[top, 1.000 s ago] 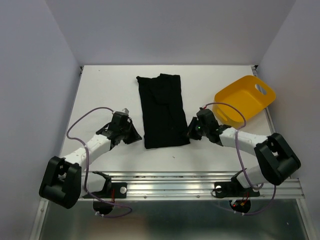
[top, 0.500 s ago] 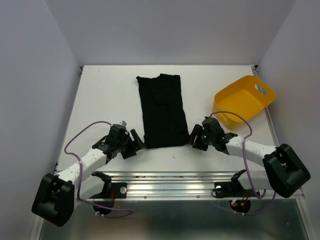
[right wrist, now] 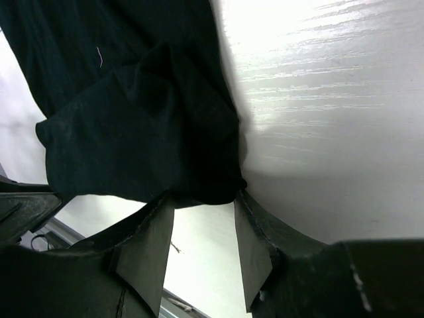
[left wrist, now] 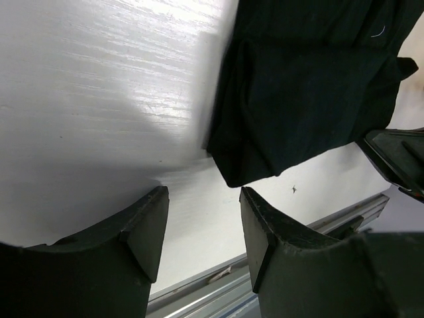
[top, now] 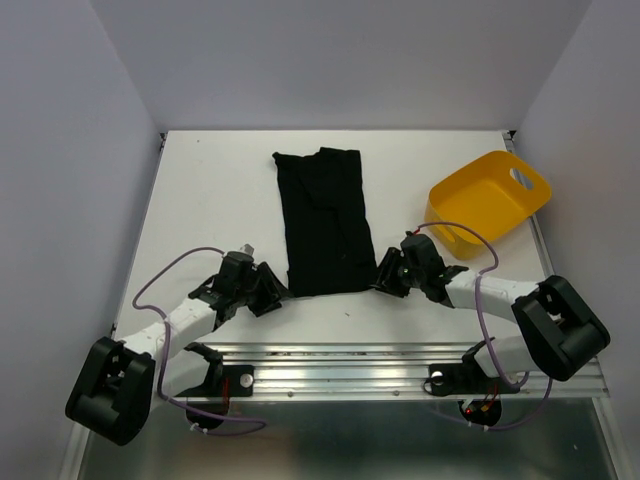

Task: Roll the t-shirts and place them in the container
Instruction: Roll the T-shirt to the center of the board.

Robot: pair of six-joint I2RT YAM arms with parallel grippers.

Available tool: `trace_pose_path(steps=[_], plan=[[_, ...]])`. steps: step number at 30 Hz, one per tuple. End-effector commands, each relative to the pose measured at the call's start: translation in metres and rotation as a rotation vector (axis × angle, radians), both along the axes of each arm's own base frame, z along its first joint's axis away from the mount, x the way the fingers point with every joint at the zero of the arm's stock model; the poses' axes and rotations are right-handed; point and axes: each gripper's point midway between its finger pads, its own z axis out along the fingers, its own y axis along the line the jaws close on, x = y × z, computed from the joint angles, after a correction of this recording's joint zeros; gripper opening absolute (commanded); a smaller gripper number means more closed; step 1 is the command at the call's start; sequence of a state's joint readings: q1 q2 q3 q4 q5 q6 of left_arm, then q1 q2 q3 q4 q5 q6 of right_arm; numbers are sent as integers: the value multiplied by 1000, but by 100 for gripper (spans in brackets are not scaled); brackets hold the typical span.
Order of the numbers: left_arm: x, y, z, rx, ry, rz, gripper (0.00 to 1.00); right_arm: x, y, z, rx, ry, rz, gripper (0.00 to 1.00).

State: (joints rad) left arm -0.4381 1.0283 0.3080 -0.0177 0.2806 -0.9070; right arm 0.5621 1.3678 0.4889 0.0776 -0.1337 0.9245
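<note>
The left gripper (left wrist: 202, 222) stands with its fingers apart and holds nothing, only bare table (left wrist: 99, 99) showing in the gap. It sits low at the near left corner of the t-shirt (left wrist: 311, 79). The folded tip of the cloth lies just ahead of the gap, clear of both fingers.

The right gripper (right wrist: 202, 242) is parted too. Its fingers (right wrist: 149, 248) flank the t-shirt's near right corner, where a rumpled lump of black cloth comes down to the very mouth of the gap. From the wrist view it is hard to say whether the cloth touches a fingertip, but white table shows between the fingers below it, so nothing is clamped.

From above, the t-shirt is a long, narrow black strip lying flat, running lengthwise away from the arms. Its near edge lies between the two grippers, one at each corner, and its far end is a little uneven.

A yellow tub (top: 490, 200) sits well apart on the t-shirt's right, level with its middle. A metal rail (top: 400, 360) runs crosswise on the near side of the t-shirt's near edge, towards the arm bases.
</note>
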Motion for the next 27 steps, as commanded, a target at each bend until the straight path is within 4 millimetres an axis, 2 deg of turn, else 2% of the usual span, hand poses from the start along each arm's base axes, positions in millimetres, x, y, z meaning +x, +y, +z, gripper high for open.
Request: trace_pose_path(steps=[1,5,10,13,14,15,17,18,19,20,27], plan=[[8,-6,4,-30,-38,11,58,5,-11,-10,-42,2,-47,46],[14,-9,4,-46,-47,13,53,4,-13,-13,-51,8,-58,44],[17,-15,-4,-42,-20,-6,38,5,-14,-13,-54,7,-66,34],[19,-16,-2,-45,-27,-9,31,6,-14,-13,-53,6,-67,22],[20,-16,-1,-47,-31,-8,29,6,-13,-12,-51,3,-67,22],[21,-16,1,-52,-38,-7,26,6,-13,-11,-49,1,-65,14],[22,-17,6,-58,-48,-4,19,7,-13,-9,-50,-5,-66,7],[23,-17,7,-58,-49,-1,16,7,-13,-10,-51,-6,-63,1],[25,-18,11,-62,-58,0,12,8,-13,-8,-49,-12,-62,1],[24,-18,13,-62,-57,-2,0,8,-14,-7,-52,-15,-62,1],[32,-20,41,-80,-88,11,0,12,-13,5,-59,-30,-59,1]])
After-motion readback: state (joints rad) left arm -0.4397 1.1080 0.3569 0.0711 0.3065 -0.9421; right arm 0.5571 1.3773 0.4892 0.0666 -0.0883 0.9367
